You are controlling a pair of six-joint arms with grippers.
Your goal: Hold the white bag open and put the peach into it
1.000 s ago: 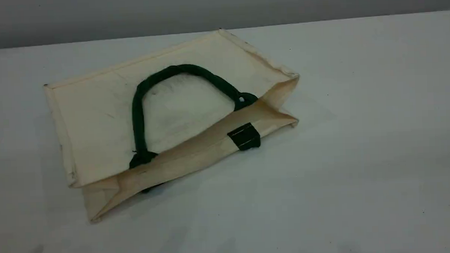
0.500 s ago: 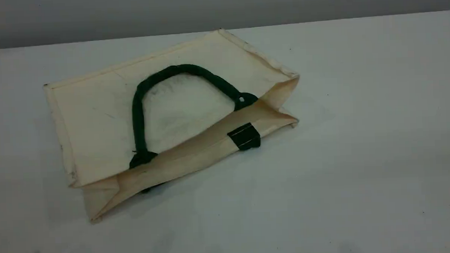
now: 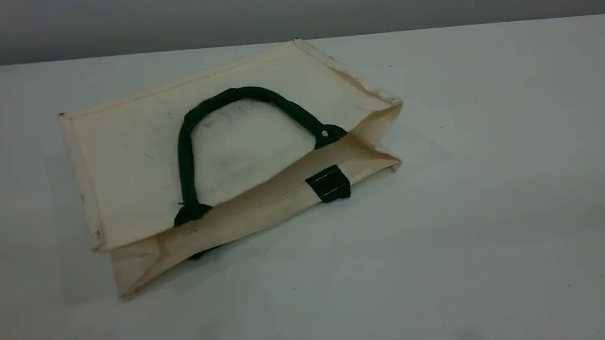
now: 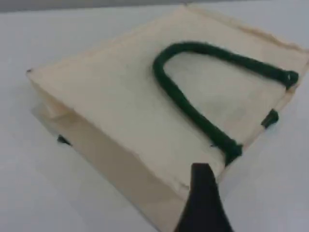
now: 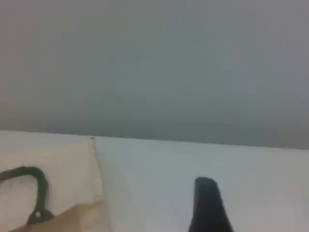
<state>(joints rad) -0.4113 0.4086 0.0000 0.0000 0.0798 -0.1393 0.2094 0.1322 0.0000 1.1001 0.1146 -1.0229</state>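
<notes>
The white bag point(image 3: 181, 159) lies flat on the surface point(image 3: 485, 209), its soft, light fabric best lifted by the green rope handle point(image 3: 183, 149), while the left pincer point(image 4: 203, 193) hovers empty and closed beside it, the right pincer's point(image 5: 207, 203) opening is unclear, and no peach shows.

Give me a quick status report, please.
Left tool beside white bag, holding nothing. Right tool off to its side. Bag flat, mouth collapsed. Peach not in view.

Left gripper point(image 4: 203, 203): one dark fingertip visible at the wrist view's bottom edge, jaws look closed. Right gripper point(image 5: 207, 205): one dark fingertip visible, aperture indeterminable.
</notes>
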